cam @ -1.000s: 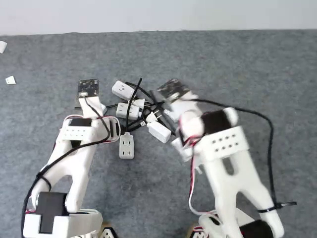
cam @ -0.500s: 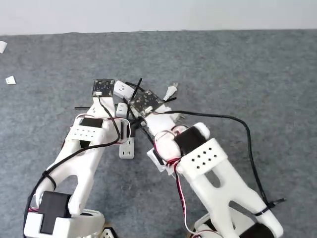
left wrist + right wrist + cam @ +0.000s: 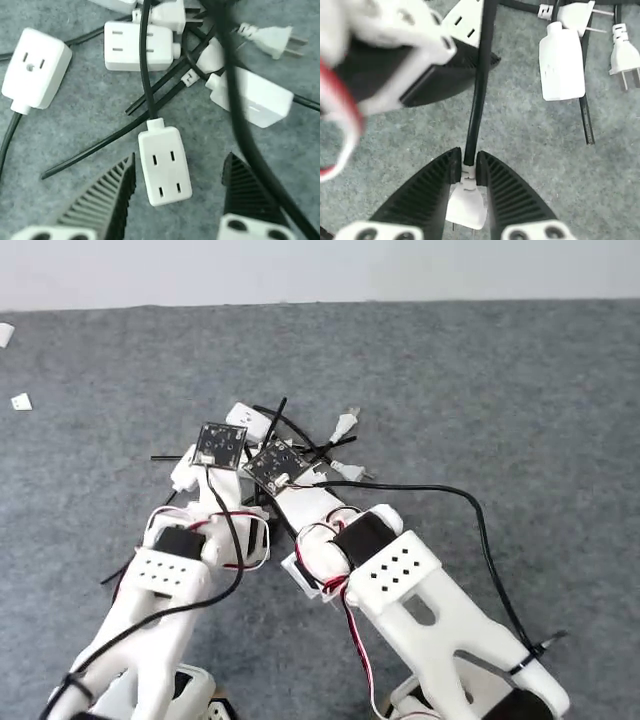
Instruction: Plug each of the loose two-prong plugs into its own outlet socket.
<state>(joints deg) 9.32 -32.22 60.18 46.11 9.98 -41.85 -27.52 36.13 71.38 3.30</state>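
Where the grey, felt-like worktop (image 3: 520,390) meets a pale wall (image 3: 400,270) along its far edge, small white scraps (image 3: 21,401) are seen near the far left corner. A tangle of black cords and white fittings is gathered between the worktop's middle and its far edge, slightly toward the left. Both arms are bent forward over this tangle, the left arm (image 3: 160,580) and the right arm (image 3: 400,580) lying close together at the wrists. The left claw (image 3: 181,160) is held apart, its ribbed fingers set on either side of a white double socket block (image 3: 165,167) that lies flat on the worktop; contact with it cannot be made out. The right claw (image 3: 468,156) is clamped on the neck of a white two-prong plug (image 3: 466,207), whose black cord (image 3: 480,75) runs out from between the fingers. Nearby are shown a cube outlet (image 3: 35,67), a second socket block (image 3: 137,46) and a loose plug (image 3: 272,40) with bare prongs.
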